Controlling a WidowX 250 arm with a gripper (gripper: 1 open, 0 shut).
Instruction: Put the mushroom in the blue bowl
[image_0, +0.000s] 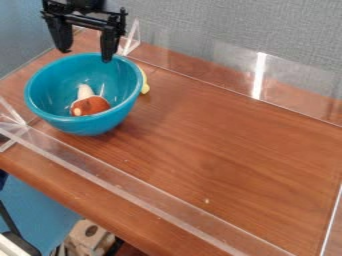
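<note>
The teal-blue bowl (83, 93) stands at the left end of the wooden table. Inside it lies the mushroom (90, 104), reddish-brown cap with a pale stem, resting on the bowl's bottom. My black gripper (83, 40) hangs above the bowl's far rim, pointing down. Its two fingers (59, 38) stand wide apart with nothing between them, and it is clear of the mushroom.
Clear acrylic walls (261, 75) fence the brown table top (227, 140) along the back, left and front edges. A small yellow bit (144, 88) shows just right of the bowl. Below the front edge, clutter sits on the floor (91, 240).
</note>
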